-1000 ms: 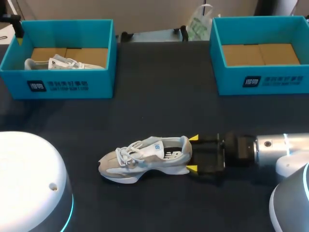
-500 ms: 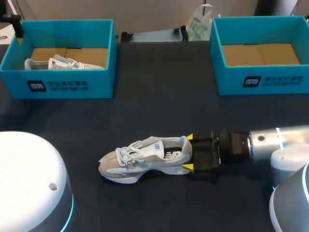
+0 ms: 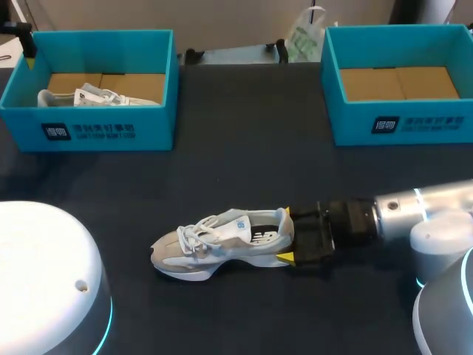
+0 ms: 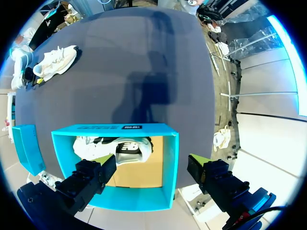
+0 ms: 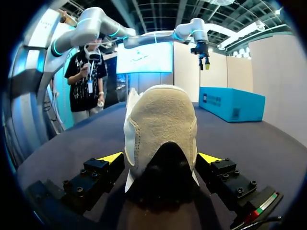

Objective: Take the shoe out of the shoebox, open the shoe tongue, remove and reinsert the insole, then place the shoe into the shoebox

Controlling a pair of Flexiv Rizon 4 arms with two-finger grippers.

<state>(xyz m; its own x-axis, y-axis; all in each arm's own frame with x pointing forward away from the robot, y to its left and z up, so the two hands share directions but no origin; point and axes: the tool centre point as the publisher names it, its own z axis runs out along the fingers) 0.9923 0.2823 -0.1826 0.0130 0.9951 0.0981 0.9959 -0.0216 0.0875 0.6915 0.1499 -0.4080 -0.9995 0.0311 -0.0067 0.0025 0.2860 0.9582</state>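
where the shoe lies: a grey and white shoe (image 3: 218, 242) stands on its sole on the dark table (image 3: 244, 170), near the front edge, toe toward the robot's left, heel toward the right arm.
shoe against the right fingers: the heel sits between the right fingers (image 3: 285, 257), one on each side of it; in the right wrist view the rounded suede heel of the shoe (image 5: 160, 129) fills the gap between the two yellow tips.
right fingers, state: the right fingers (image 5: 112, 157) are spread wide and not clamped; the tips stand just beside the heel's sides, and it is not clear whether either one touches it.
left fingers, state: the left fingers (image 4: 91, 175) are released, with nothing between them; they hang over the left shoebox (image 4: 168, 167), well apart from the shoe on the table.
left shoebox: the teal left shoebox (image 3: 111, 129) is at the far left of the table, with a second shoe (image 3: 81, 96) lying inside on brown cardboard.
right shoebox: the teal right shoebox (image 3: 399, 122) is at the far right, with its brown cardboard floor showing.
writing: a dark label (image 3: 56, 132) with white print is on each shoebox's front wall; a dark logo patch (image 3: 262, 237) is inside the shoe, on the insole at the heel.
counts: two shoes, two shoeboxes, two pairs of fingers.
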